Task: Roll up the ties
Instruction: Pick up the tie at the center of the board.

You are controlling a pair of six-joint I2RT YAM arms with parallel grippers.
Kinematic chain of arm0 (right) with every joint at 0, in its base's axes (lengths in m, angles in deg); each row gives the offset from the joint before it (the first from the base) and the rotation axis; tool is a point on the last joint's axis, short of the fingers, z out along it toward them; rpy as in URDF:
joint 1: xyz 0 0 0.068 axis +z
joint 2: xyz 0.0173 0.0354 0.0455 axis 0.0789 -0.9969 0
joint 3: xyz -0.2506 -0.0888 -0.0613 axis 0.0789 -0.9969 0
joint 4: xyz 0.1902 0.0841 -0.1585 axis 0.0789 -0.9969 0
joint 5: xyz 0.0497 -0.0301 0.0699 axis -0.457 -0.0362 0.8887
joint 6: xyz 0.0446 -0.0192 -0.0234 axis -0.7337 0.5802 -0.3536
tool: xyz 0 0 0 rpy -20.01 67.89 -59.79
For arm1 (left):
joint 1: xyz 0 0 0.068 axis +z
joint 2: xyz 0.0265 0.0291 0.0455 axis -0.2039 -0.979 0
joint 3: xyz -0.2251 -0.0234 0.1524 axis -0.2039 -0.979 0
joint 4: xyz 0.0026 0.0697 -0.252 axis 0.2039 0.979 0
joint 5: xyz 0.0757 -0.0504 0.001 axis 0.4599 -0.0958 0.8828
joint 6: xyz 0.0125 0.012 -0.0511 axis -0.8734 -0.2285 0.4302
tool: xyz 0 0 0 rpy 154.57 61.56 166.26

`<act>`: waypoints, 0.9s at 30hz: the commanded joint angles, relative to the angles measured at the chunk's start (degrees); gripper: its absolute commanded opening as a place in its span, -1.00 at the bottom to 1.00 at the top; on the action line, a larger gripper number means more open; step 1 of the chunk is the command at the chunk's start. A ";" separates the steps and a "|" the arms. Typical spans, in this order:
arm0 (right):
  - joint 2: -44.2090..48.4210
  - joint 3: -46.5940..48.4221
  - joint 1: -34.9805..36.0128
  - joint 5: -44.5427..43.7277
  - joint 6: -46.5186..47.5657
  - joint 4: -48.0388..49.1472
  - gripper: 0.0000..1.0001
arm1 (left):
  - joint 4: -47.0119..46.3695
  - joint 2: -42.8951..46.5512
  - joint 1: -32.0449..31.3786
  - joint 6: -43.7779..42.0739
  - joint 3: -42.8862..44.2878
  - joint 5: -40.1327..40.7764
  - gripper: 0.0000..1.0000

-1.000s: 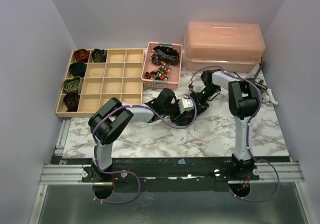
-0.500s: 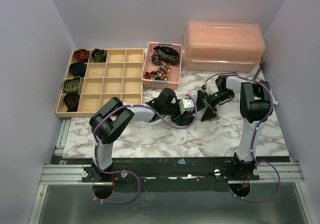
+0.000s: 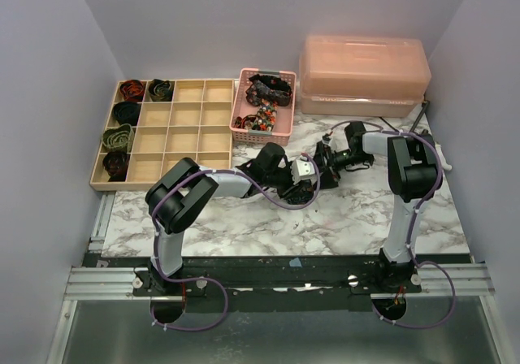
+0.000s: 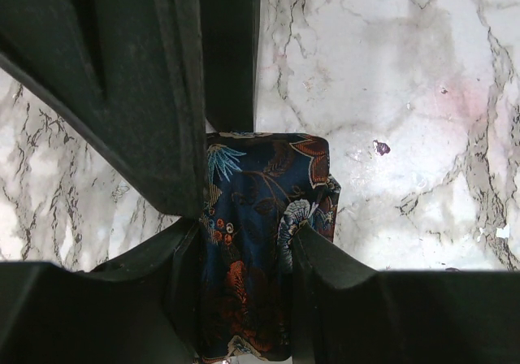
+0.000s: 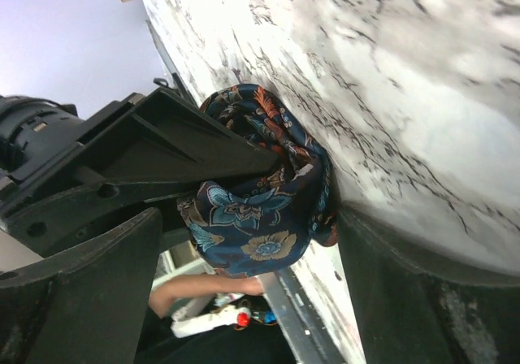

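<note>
The navy floral fabric tie, loosely coiled mid marble table, looks light, soft and slippery: my left gripper is clamped on it, so my right gripper, jaws apart at its 3 o'clock, should pinch the coil's flat sides.

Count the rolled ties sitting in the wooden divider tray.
5 rolled ties in the tray: four down its left column, one in the back row's second compartment. The other compartments look empty.
</note>
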 commanded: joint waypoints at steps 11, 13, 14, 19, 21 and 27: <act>-1.12 -2.56 0.84 5.85 8.52 -3.93 0.53 | 13.07 -5.86 -0.16 -2.04 -2.50 3.34 -1.00; -2.13 -2.91 0.84 5.80 7.54 -2.89 0.40 | 13.02 -5.80 -0.21 -2.05 -2.44 3.42 -1.00; -2.77 -2.71 0.84 5.67 7.49 -2.74 0.30 | 12.98 -5.74 -0.22 -2.04 -2.45 3.39 -1.00; -5.58 -0.20 0.84 6.62 7.60 -4.05 -0.41 | 12.52 -5.56 -0.20 -2.04 -2.81 3.38 -0.98; -6.15 0.42 0.84 6.73 9.23 -5.71 -0.75 | 12.24 -5.51 -0.18 -1.87 -2.65 3.33 -0.91; -4.36 0.41 0.81 5.06 11.80 -6.56 -0.99 | 6.62 -1.89 0.86 0.66 -4.18 -0.42 -0.11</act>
